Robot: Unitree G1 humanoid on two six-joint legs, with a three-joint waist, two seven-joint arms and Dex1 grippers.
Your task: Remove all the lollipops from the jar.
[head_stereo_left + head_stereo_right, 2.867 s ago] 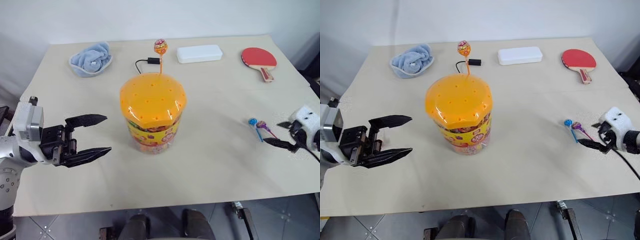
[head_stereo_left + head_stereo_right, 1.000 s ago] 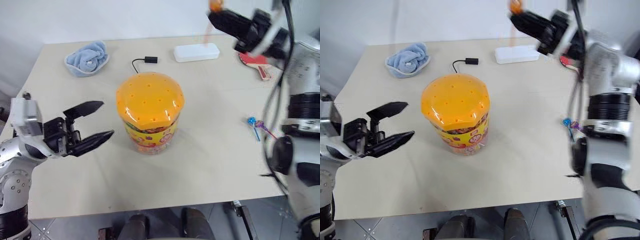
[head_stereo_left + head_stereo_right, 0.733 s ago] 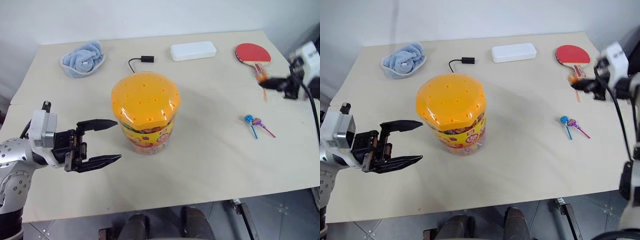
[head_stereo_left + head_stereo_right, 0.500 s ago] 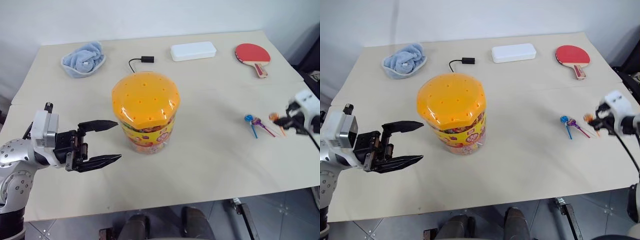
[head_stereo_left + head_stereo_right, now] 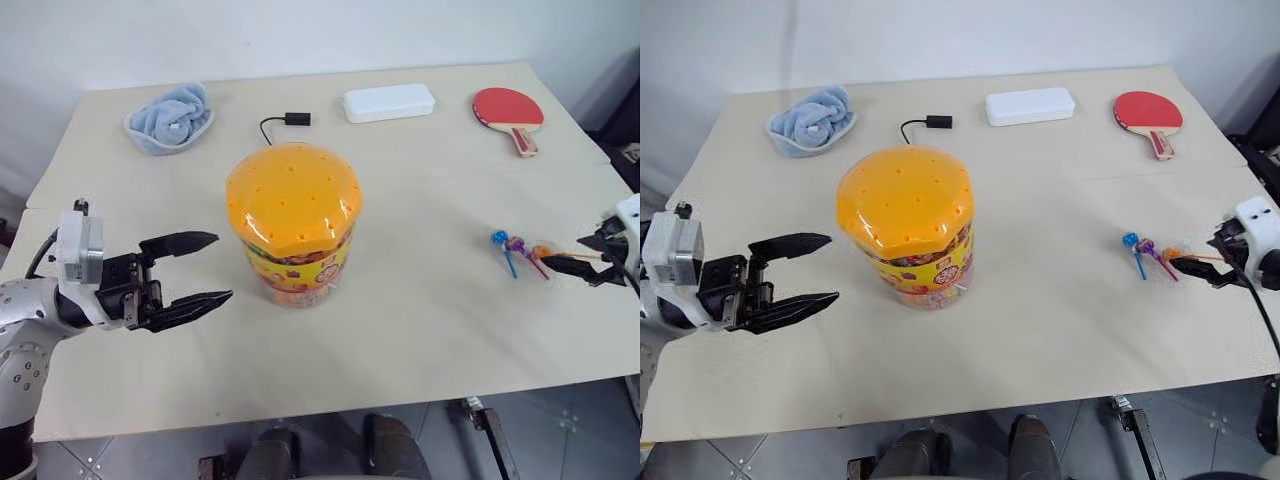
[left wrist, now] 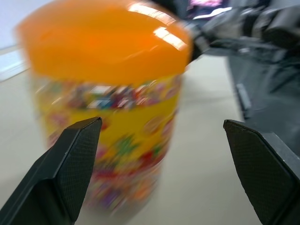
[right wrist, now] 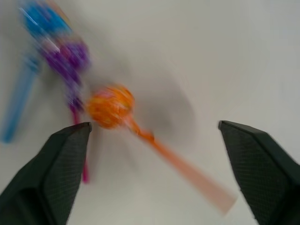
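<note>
A: Where is the jar (image 5: 293,235)?
B: Upright near the middle of the table (image 5: 420,330), orange lid on top, no sticks poking out of the holes.
A: And the lollipops?
B: Three lie together on the table at the robot's right: the blue lollipop (image 5: 498,238), the purple lollipop (image 5: 517,244) and the orange lollipop (image 5: 541,252). The orange one's head sits beside the purple one, and its stick runs away to the right, toward the right gripper (image 5: 578,264).
A: Is that gripper holding it?
B: No. In the right wrist view its fingers (image 7: 61,173) stand wide, with the orange lollipop lying free between them.
A: The left gripper (image 5: 195,268)?
B: Spread wide and empty, pointing level at the jar's side, just short of it.
</note>
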